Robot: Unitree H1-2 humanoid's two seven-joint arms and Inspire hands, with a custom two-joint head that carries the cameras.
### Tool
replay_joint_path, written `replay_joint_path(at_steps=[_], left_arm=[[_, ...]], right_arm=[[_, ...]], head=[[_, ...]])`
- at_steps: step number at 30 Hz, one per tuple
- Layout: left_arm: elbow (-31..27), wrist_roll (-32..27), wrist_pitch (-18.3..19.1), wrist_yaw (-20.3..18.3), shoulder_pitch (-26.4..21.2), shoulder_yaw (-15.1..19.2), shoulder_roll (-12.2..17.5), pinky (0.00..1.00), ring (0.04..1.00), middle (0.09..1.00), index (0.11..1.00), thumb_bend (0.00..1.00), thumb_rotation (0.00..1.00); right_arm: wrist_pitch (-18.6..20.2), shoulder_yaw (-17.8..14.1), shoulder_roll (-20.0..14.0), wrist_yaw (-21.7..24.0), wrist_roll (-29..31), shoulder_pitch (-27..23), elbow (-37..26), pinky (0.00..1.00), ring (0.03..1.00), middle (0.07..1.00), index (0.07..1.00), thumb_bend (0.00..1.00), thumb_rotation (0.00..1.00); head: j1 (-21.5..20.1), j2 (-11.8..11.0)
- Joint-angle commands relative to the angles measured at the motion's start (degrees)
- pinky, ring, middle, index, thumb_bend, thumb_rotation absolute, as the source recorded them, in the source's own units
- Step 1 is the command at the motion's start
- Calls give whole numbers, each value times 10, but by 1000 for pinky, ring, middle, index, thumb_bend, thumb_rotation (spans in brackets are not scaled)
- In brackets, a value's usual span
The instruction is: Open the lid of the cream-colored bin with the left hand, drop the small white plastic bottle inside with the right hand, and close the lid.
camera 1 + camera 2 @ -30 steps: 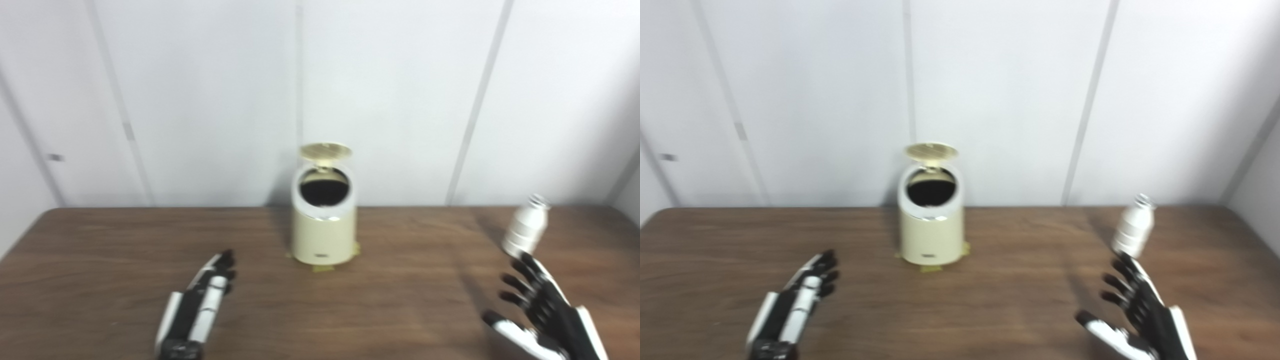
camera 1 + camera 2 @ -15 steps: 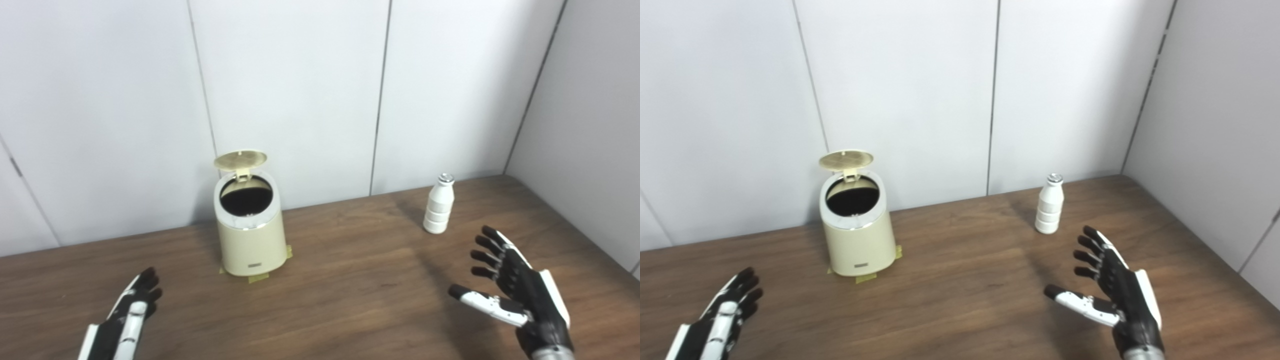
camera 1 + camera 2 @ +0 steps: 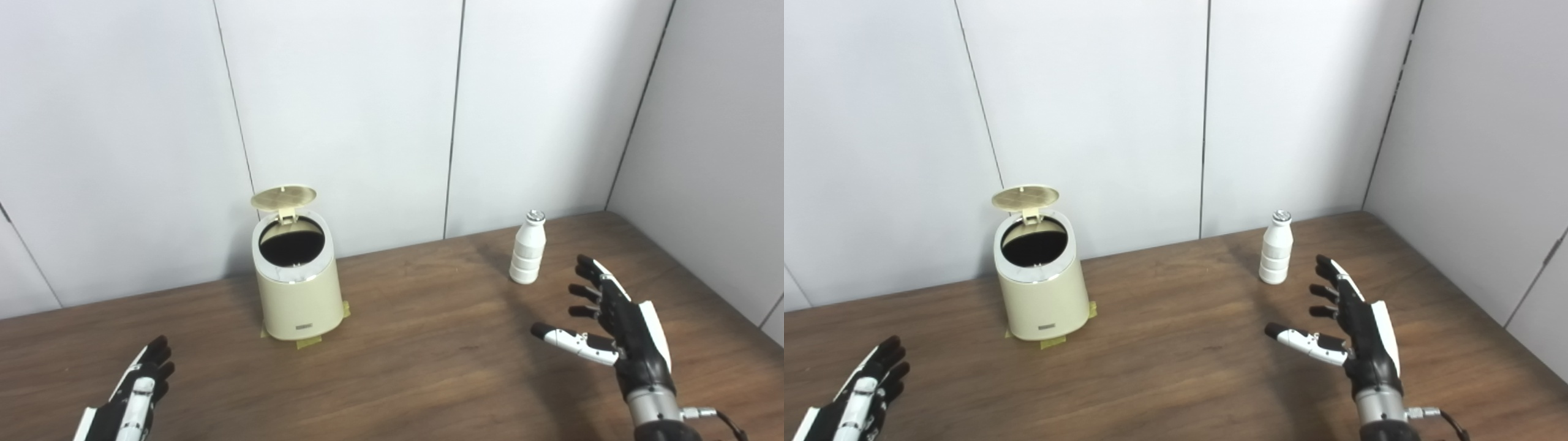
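The cream-colored bin [image 3: 299, 295] stands at the back of the table [image 3: 422, 343], left of centre. Its round lid [image 3: 283, 197] is tipped up and the dark opening shows. A small white plastic bottle [image 3: 527, 256] with a silver cap stands upright to the right, near the wall. My right hand [image 3: 615, 321] is open, fingers spread, thumb pointing left, a short way in front of and right of the bottle, not touching it. My left hand [image 3: 131, 398] lies low at the bottom left, fingers straight and together, holding nothing, far from the bin.
White wall panels close the table at the back and on the right, meeting in a corner behind the bottle. Yellow tape strips [image 3: 306, 343] lie under the bin's base. Bare brown wood stretches between bin and bottle.
The camera has swung right, shifting the whole scene left. My right hand has moved forward toward the bottle. The left hand has moved only a little, at the same height.
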Motion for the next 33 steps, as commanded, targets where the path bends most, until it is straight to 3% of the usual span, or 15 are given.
replay_joint_path(at_steps=[1,5,11,17,21,33], left_arm=[[-30,-7,1,0,-8,2,6,977,953,950,974,341,886],[-39,-13,11,3,-4,6,3,986,959,961,988,300,889],[-56,-6,34,6,-1,2,5,988,957,958,980,331,893],[-64,-8,39,5,4,2,5,978,954,954,979,296,901],[-69,-11,43,5,7,3,6,980,950,958,982,290,891],[-88,-6,44,5,9,-2,21,980,947,958,987,240,925]], right_arm=[[-11,-5,-23,-13,-19,-27,5,707,813,868,869,845,216],[-8,-14,-38,-15,-14,-55,43,645,811,872,882,875,233],[14,-15,-69,-16,-29,-94,83,685,823,877,883,882,195],[34,-11,-92,-14,-29,-133,119,690,823,864,866,888,186],[50,4,-103,-13,-45,-154,129,700,834,866,866,869,159],[47,35,-141,-6,-59,-211,198,758,864,909,889,856,190]], head=[[-1,0],[0,1],[4,7],[6,9],[5,11],[10,19]])
